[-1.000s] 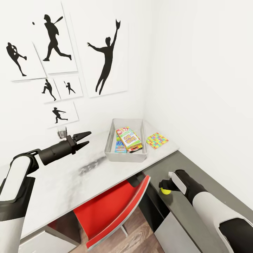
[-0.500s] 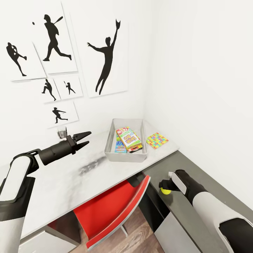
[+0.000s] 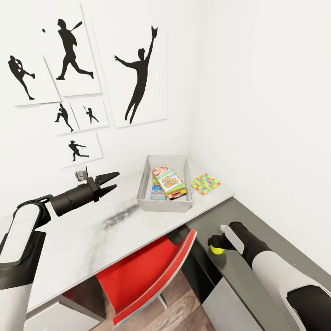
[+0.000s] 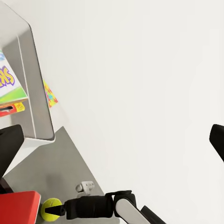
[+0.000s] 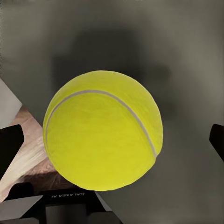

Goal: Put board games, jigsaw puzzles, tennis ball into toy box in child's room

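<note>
**Games boxed, ball not yet in hand, puzzle waiting**

Taking the toy box (image 3: 164, 189) as the landmark and reading from left to right: well to its left, the left end effector (image 3: 110, 180) hangs over the tabletop (image 3: 92, 234) with its fingers spread wide and nothing between them.

Inside the toy box lie the board games (image 3: 168, 181), stacked on a slant; the green "Skip-Bo" box is on top, and a teal-blue box and another colourful one peek out beneath it. By that showing, the three games look to be already stowed, though the stack hides what else may lie under them.

Just to the right of the toy box, one jigsaw puzzle (image 3: 205, 183) lies flat on the tabletop, apart from the rim and still to be moved. Whether the second puzzle is in the box under the games, I cannot tell.

Further right and nearer the robot, below the tabletop's edge beside the dark side panel (image 3: 239, 271), the right end effector (image 3: 215, 246) is open at the tennis ball (image 3: 216, 249); in the right wrist view the ball (image 5: 103, 129) sits between the fingers. It is not yet held or delivered.

My reading: more than half done, with the ball and at least one puzzle left.
</note>
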Robot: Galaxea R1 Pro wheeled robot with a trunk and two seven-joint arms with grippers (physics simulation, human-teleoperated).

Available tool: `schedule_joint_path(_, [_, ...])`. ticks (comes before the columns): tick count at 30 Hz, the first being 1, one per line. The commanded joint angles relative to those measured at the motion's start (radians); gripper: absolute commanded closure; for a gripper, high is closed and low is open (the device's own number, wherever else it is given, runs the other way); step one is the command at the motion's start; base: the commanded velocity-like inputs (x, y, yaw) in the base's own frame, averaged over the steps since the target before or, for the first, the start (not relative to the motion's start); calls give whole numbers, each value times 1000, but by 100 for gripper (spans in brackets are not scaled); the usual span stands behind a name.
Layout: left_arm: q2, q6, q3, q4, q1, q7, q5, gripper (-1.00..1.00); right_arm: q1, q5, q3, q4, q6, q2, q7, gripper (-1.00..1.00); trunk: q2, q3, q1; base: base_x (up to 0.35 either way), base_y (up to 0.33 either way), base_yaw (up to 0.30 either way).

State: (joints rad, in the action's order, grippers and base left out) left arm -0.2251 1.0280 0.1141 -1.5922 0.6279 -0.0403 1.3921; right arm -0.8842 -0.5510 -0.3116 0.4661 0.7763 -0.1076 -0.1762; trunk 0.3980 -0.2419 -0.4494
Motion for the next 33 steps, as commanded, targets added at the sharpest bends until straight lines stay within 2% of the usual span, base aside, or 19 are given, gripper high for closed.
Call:
schedule_joint_path(1, [0,4,1,0,1,-4,-4,-100,-1,-11,-8,2,3,-1,-7,-100,2,-2,-1,0,0,0])
schedule_joint_path(12, [-2,4,1,0,1,-4,-4,-100,-1,-10,-6,2,3,-1,-5,-100,2,-2,-1,0,0,0])
schedule_joint_path(13, [-2,4,1,0,1,-4,-4,-100,-1,-10,-6,2,3,-1,-5,100,2,-2,-1,0,0,0])
schedule_joint_path(33, [-3,4,1,1,1,-4,-4,-100,-1,-10,-6,10,4,-2,-5,100,2,-2,-1,0,0,0])
